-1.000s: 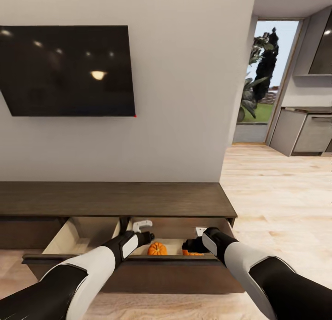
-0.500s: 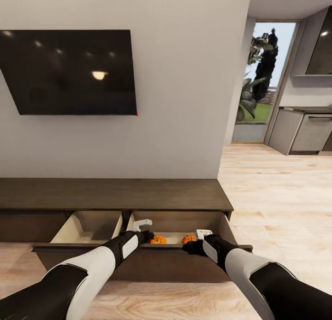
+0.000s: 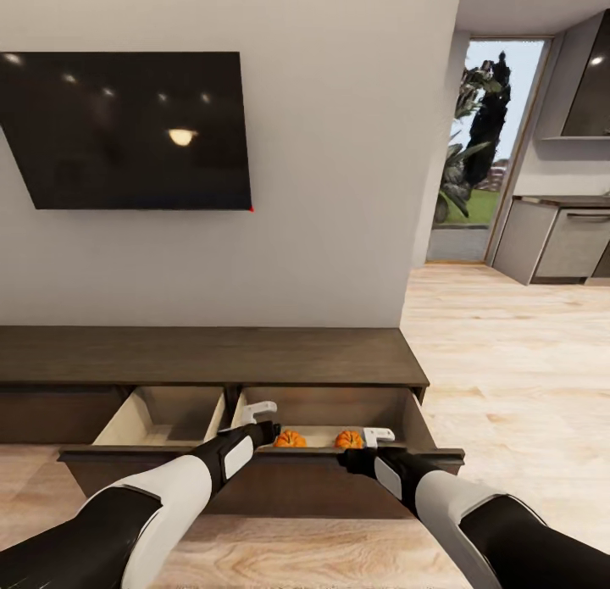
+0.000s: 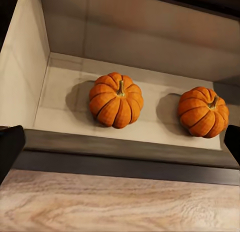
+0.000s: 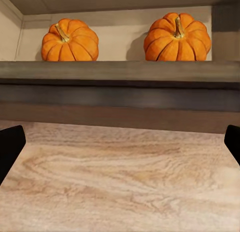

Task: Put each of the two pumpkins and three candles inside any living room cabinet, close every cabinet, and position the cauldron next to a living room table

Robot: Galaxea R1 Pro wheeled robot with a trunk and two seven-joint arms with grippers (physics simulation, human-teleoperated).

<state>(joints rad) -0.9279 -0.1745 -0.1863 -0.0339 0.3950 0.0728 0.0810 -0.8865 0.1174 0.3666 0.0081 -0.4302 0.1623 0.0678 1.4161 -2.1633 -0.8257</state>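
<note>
Left wrist: pumpkins point(image 4: 116, 99) beyond fingers point(image 4: 10, 144).

Two orange pumpkins point(image 3: 290, 439) point(image 3: 348, 439) sit upright, apart, inside the open cabinet point(image 3: 212, 356) drawer.

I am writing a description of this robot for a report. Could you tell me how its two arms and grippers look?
Both arms have glossy black upper sections, then smooth white shells at mid-arm. The left gripper and right gripper have black bases and black fingers. No cables or markings are visible.
</note>
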